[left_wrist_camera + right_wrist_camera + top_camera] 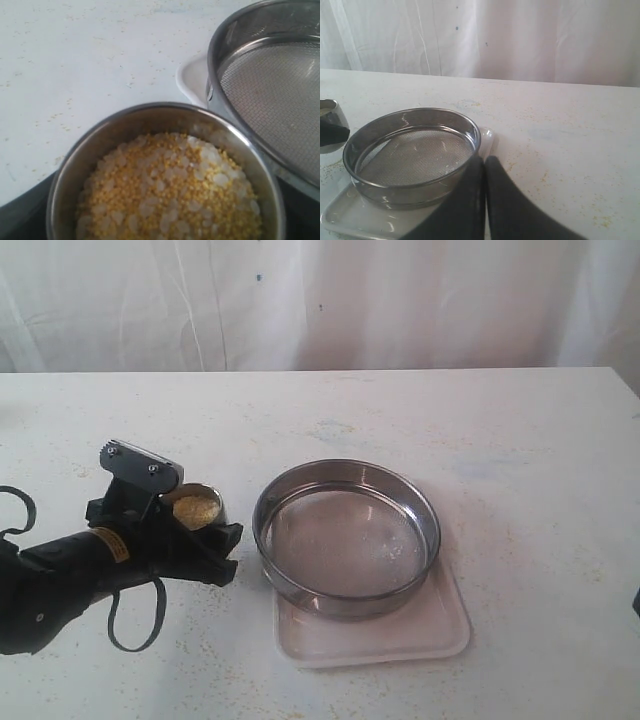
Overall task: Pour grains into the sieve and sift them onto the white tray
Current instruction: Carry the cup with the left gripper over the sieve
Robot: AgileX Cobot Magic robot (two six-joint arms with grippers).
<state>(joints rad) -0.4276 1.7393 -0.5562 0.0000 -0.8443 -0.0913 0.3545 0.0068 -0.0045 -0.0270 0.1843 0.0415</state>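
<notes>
Speckled tabletop (520, 440) holds sieve (346, 537) on tray (420, 640); left end effector (200, 515) pinches the rigid, likely slippery cup (70, 170) by its sides, loose grains (170, 190) spill-prone; right end effector (484, 195) pressed together.

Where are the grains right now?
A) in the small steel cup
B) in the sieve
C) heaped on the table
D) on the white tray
A: the grains fill the steel cup, while the mesh of the sieve is bare.

sieve (345, 602): 1 | white tray (440, 635): 1 | steel cup (217, 504): 1 | grain heap (195, 508): 1 | pincers: 2 (left pincer (203, 520), right pincer (484, 161))
</notes>
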